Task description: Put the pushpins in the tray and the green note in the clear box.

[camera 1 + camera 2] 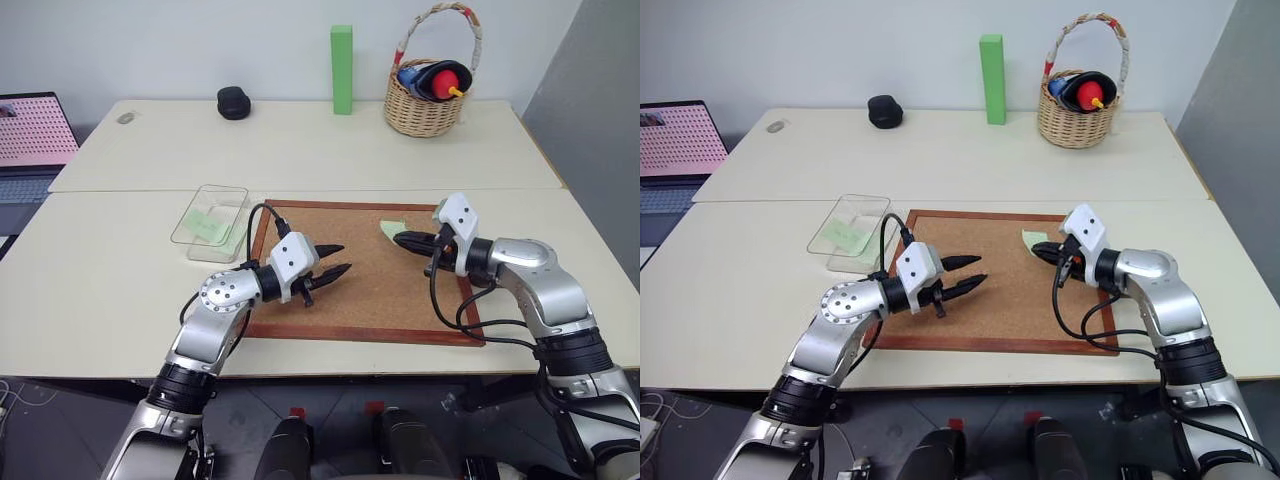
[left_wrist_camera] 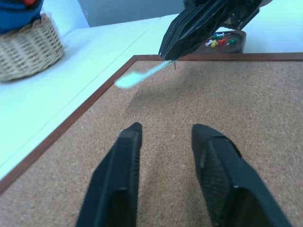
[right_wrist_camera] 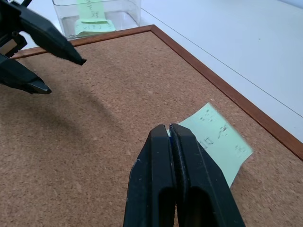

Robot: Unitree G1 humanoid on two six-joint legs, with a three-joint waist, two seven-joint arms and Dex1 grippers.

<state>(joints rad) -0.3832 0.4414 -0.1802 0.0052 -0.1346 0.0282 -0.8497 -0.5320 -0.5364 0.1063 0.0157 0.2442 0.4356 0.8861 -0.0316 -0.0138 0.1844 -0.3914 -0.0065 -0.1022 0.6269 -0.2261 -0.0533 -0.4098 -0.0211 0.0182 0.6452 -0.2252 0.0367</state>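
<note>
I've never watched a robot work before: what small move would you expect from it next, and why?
Probably the left hand will come over to take the green note, bound for the clear box, from the right fingers. They are shut on the note's corner, it looks lifted off the board, and another green slip already lies in that box. The left fingers are open and empty.

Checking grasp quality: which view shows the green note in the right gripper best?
The right wrist view: the green note lies large, pinched at a corner by shut fingers. The left wrist view shows it edge-on; the eye views show it small over the cork board.
</note>
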